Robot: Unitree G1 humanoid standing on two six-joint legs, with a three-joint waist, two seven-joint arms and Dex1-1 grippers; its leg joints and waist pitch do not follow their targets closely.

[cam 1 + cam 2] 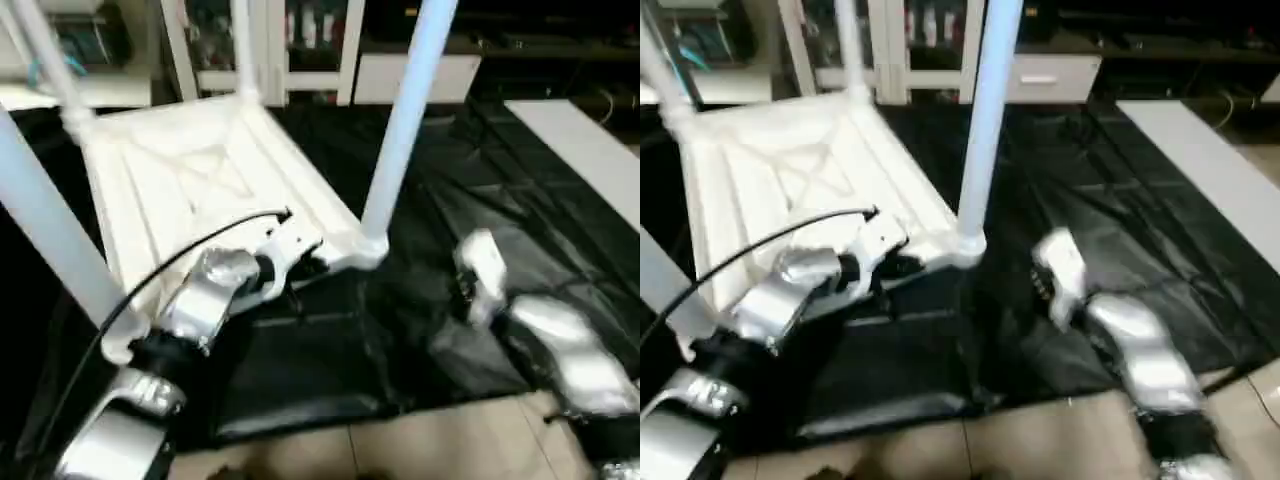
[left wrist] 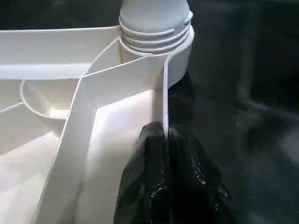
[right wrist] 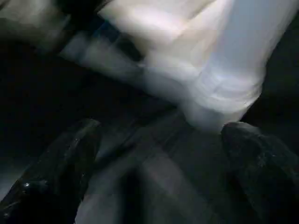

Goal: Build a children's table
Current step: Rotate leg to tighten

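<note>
White children's table (image 1: 200,170) lies upside-down on black cloth (image 1: 480,250); left gripper (image 2: 167,154) pinches its rim, right gripper (image 3: 159,154) spread; no legible labels.

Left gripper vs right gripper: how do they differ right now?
The left gripper is shut on the table top's near edge wall, beside a screwed-in leg; the right gripper is open and holds nothing. The left touches the table; the right hangs over the black cloth, its fingers spread toward that leg's base. Both have black fingers.
</note>
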